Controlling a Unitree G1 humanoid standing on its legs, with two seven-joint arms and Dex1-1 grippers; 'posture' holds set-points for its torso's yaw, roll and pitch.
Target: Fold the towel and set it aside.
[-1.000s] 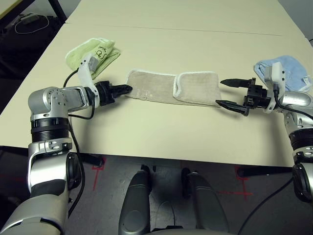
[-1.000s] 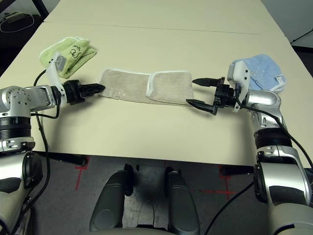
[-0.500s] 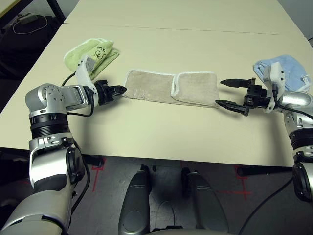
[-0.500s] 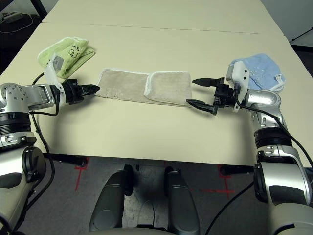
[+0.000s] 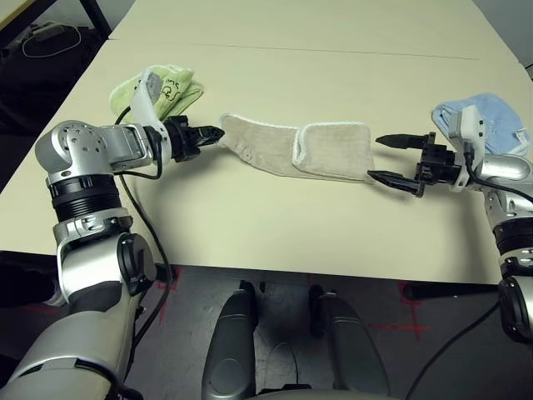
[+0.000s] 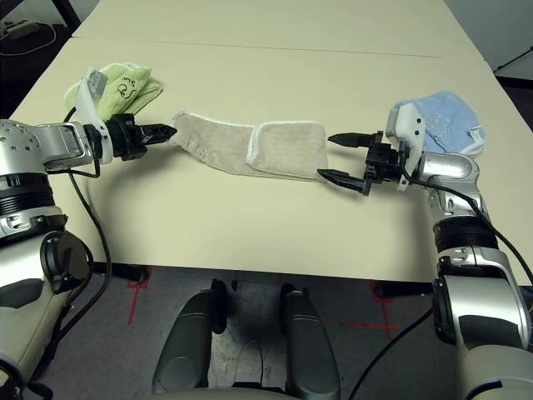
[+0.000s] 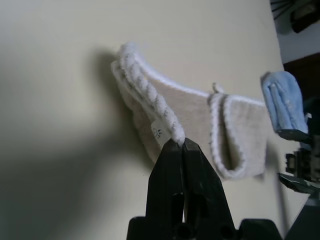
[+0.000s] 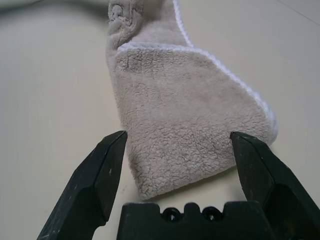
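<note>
The beige towel [image 5: 291, 148] lies as a long strip across the table's middle, its right end folded over onto itself. My left gripper [image 5: 213, 133] is shut on the towel's left end, pinching the white stitched edge [image 7: 165, 116] and holding that end lifted off the table. A small white label [image 7: 157, 133] shows just beside the pinch. My right gripper [image 5: 390, 158] stands open just off the towel's folded right end [image 8: 185, 125], one finger on each side, not touching it.
A light green folded towel [image 5: 171, 87] lies at the back left, just behind my left forearm. A light blue folded towel [image 5: 491, 117] sits at the far right behind my right wrist. The table's front edge [image 5: 275, 268] runs close below both arms.
My left gripper has risen and moved back and a little right with the towel's left end, pulling that end up off the table. The right gripper has stayed put.
</note>
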